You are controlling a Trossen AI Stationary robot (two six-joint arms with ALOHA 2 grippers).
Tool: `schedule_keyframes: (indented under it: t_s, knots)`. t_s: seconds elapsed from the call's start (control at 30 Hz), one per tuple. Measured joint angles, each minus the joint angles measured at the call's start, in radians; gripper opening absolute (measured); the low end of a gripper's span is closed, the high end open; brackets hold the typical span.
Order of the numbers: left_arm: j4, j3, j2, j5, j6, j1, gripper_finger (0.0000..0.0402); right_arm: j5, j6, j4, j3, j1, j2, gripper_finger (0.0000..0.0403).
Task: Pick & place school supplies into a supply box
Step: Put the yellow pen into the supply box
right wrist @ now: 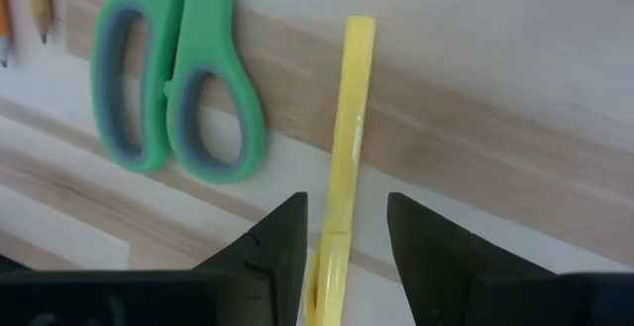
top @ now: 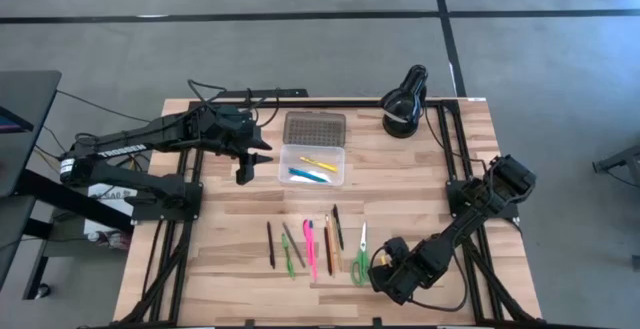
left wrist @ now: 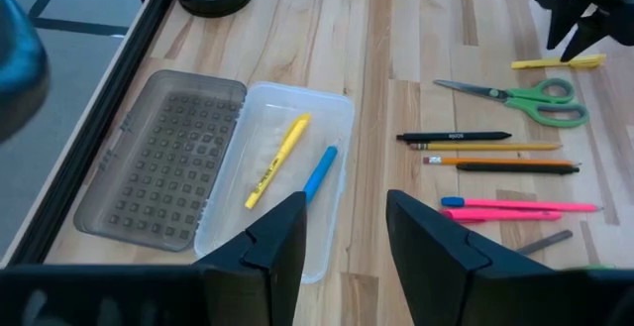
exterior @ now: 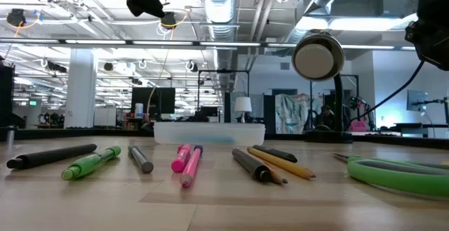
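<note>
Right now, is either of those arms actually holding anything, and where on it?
The right tool straddles one end of the yellow marker on the table; whether it grips yet cannot be told. The left tool is open, holding nothing, in the air to the left of the supply box.
</note>
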Motion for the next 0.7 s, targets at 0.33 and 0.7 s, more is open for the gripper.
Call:
schedule_keyframes:
  t_s: [0.33,0.7]
  knots:
    - [0.002,0.000,0.000,-0.002,0.002,0.000,0.0137,-0.069,0.004,0.038,0.023,0.005,0.077,0.0117]
    - [0.007,0.001,0.000,-0.002,-0.047,0.000,0.0137,-0.136,0.009,-0.022,0.028,0.002,0.086,0.0083]
